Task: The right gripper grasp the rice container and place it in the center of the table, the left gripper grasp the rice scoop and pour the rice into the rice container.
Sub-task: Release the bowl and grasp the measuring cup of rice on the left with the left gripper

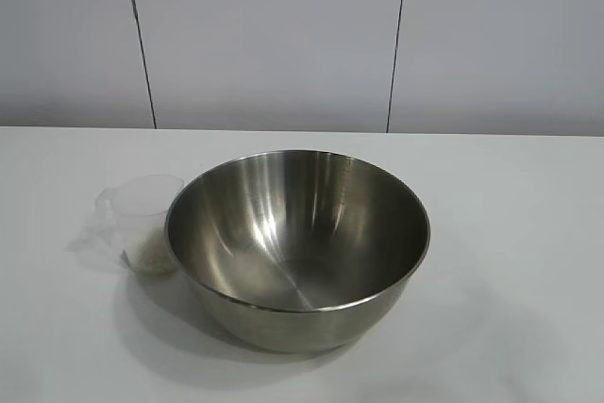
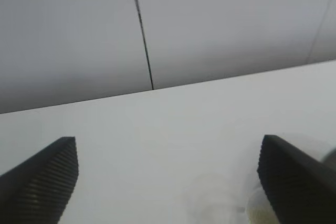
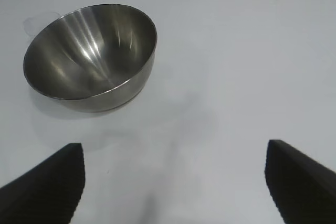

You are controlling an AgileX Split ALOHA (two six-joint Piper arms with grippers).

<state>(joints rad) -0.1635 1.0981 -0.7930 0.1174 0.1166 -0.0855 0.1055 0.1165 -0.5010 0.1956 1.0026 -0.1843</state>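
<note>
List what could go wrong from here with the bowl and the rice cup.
1. The rice scoop stands right against the rice container; when the open right gripper takes the bowl, it may knock the cup over and spill the rice.
2. The container's rim is smooth and shiny, so it might slip.
3. The open left gripper sees the scoop only at its view's edge, so it may miss the cup.

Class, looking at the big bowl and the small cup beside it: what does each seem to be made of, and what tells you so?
Rice container: apparently stainless steel, brushed and shiny; streaky highlights and reflections run across its inside. Rice scoop: probably clear plastic, translucent and slightly cloudy; the table and the rice show through its wall.
</note>
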